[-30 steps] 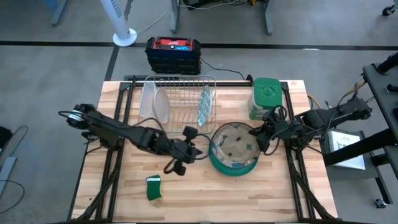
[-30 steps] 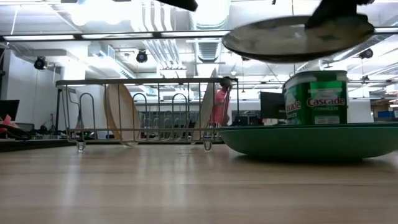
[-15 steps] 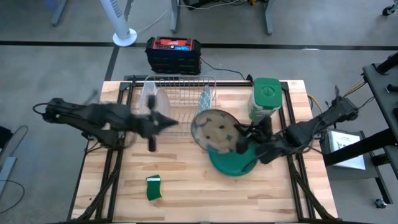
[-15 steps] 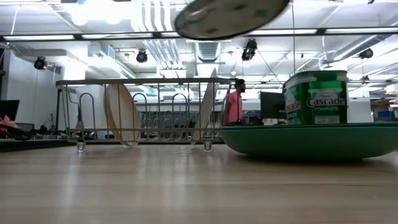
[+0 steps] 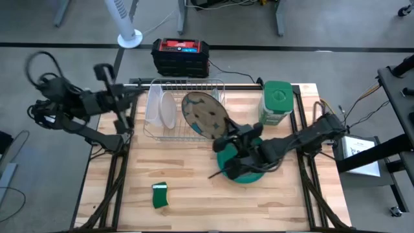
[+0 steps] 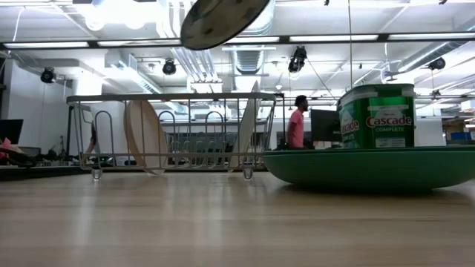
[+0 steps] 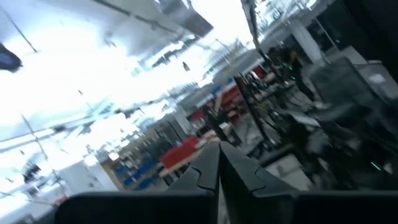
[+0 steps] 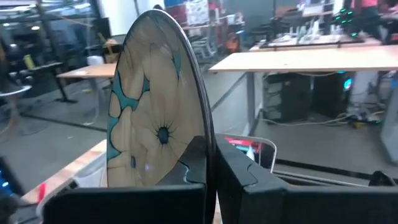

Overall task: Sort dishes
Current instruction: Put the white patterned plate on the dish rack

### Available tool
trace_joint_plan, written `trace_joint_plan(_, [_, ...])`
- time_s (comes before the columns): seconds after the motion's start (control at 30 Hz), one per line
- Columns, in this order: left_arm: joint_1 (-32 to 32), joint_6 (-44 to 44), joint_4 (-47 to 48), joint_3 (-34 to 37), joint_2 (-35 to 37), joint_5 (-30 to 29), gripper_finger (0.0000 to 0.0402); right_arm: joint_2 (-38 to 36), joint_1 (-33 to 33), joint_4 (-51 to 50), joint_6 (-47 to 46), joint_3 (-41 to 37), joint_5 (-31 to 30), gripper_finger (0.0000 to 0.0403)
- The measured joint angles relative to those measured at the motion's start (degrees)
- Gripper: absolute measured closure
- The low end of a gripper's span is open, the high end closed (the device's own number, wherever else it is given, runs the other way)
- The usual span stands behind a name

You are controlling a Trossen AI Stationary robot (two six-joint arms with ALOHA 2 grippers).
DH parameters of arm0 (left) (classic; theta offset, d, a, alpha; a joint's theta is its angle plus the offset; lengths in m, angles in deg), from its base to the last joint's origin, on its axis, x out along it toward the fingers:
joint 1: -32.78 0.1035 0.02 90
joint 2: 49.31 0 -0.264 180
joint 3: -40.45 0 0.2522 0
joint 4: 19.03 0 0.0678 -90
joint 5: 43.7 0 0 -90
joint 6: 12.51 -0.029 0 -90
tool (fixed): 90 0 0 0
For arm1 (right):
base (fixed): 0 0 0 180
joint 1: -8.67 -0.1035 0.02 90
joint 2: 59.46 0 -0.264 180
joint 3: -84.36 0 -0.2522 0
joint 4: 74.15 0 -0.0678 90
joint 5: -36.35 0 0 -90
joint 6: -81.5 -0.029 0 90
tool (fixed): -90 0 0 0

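Carried dish: a round glassy plate with a grey-green and teal pattern is held in the air over the right part of the chrome wire dish rack, clear of the wires.
Right pincer: the right pincer is pinched on the plate's rim, so the plate can be slid edge-first between the wires.
Orientation: the plate is stood nearly on edge, tilted, with its patterned face turned toward the left arm's side; being round, it has no long axis, and its rim runs roughly front to back across the bench.
Racked dishes: a whitish-clear round plate is stood upright in the rack's left part.
Remaining dish: a dark green round plate lies flat on the wooden bench, likely awaiting its turn.
Left pincer: the left pincer is pressed together, empty, moving over the bench's back-left corner.
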State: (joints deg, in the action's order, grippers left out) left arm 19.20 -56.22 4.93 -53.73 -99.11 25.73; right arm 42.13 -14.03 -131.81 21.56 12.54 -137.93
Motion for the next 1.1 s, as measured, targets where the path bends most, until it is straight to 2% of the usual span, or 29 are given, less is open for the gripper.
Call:
trace_joint_plan(0.27, [0.30,-7.68,-0.19,-8.61,-2.14,-1.04,0.0402,9.48,5.46,-0.08,5.80,11.02,-2.37,0.0403])
trace_joint_plan(0.6, [0.36,-17.26,-0.18,-16.51,-6.26,-13.39,0.0401,23.05,11.32,-0.01,21.57,30.09,-4.50,0.0403])
trace_joint_plan(0.8, [0.36,-19.62,0.03,-17.47,-7.17,-14.48,0.0401,29.26,12.85,0.02,32.55,40.38,-5.91,0.0403])
trace_joint_plan(0.93, [0.62,-20.88,0.30,-17.45,-7.17,-14.52,0.0401,28.73,13.11,3.38,37.38,39.57,-5.62,0.0403])
trace_joint_plan(1.1, [1.65,-20.98,0.32,-17.44,-7.29,-14.52,0.0401,28.65,13.62,2.87,38.08,39.37,-5.79,0.0403])
